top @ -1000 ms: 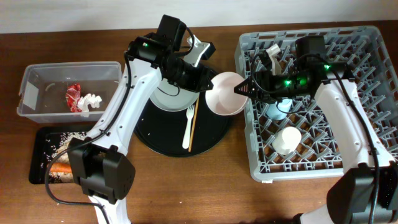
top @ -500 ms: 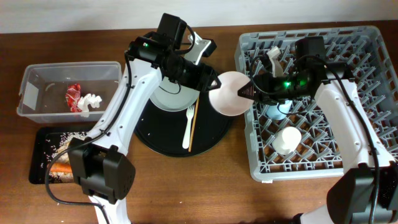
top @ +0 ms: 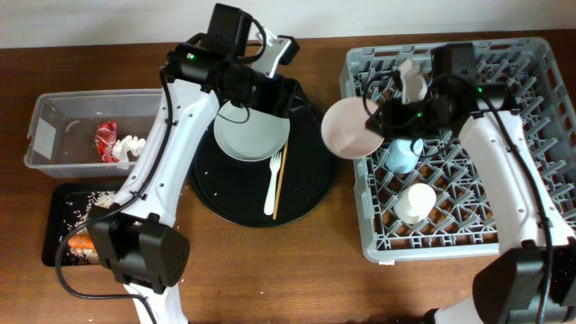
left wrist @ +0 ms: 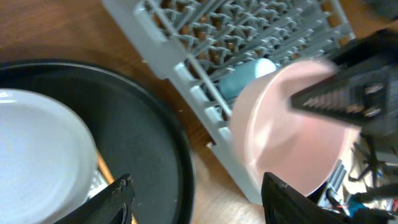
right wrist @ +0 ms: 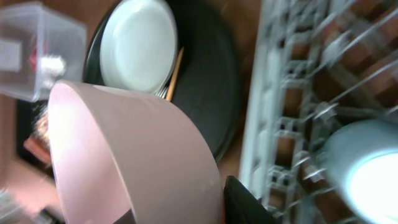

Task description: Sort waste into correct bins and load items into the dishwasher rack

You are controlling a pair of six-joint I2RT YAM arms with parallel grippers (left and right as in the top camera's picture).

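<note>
The pinkish-white bowl [top: 346, 128] hangs tilted on edge at the left rim of the dishwasher rack [top: 468, 234], my right gripper [top: 372, 121] shut on its rim. In the right wrist view the bowl [right wrist: 130, 162] fills the lower left, with one finger [right wrist: 245, 202] on its outer wall. My left gripper [top: 301, 101] stands open just left of the bowl, apart from it; its open gripper [left wrist: 202, 199] has nothing between its fingers, and the bowl [left wrist: 292, 137] lies beyond them. The grey plate [top: 252, 130], white fork [top: 272, 184] and chopsticks [top: 280, 175] lie on the round black tray [top: 225, 202].
A light blue cup [top: 400, 155] and a small white cup [top: 416, 202] sit in the rack. The clear tub [top: 54, 121] at far left holds a red wrapper [top: 108, 141] and white paper [top: 133, 144]. Below it the shallow black tray [top: 54, 202] holds crumbs and a carrot [top: 83, 241].
My left gripper opened, let go of the bowl and drew back and up. The right gripper closed on the bowl and carried it, tipped on edge, right toward the rack.
</note>
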